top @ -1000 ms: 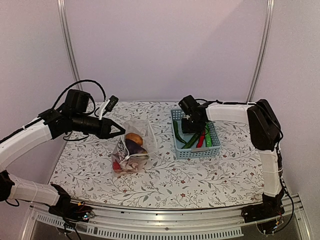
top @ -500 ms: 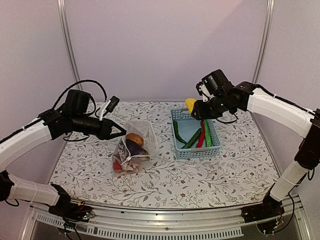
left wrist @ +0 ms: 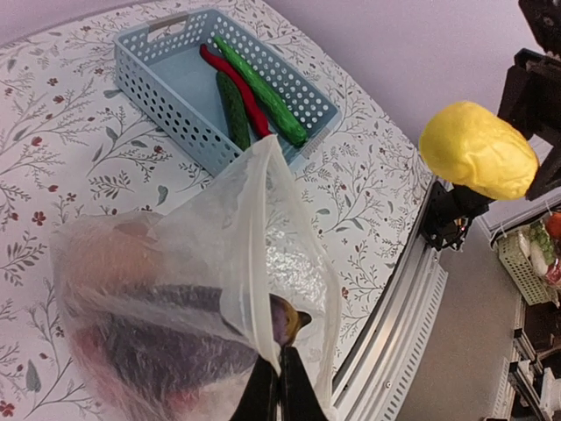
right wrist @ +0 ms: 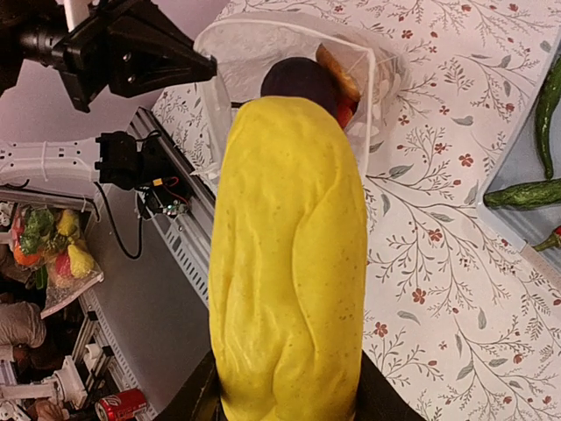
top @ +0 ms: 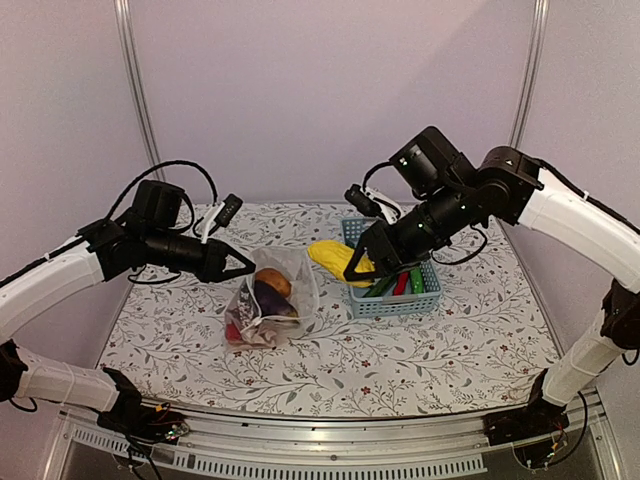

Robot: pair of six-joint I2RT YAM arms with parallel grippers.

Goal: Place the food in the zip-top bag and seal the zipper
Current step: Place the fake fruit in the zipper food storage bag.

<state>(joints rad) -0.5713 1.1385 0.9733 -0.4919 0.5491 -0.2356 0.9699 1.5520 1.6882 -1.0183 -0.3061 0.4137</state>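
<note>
Right end effector (top: 354, 268) and yellow lemon-like piece (top: 334, 256): from basket (top: 396, 308) to mid-air between basket and zip-top bag (top: 301, 272).

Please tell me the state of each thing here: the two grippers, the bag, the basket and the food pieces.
Bag: open, partly filled.
Left gripper: shut on the bag's rim, holding it up.
Yellow piece: held in the air, between basket and bag.
Right gripper: shut on the yellow piece.
Basket: holds three long green vegetables and a red chili.
Eggplant: inside the bag.

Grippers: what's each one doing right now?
Left gripper: closed on the zip-top bag rim.
Right gripper: closed, holding the yellow lemon-like piece in the air.
</note>
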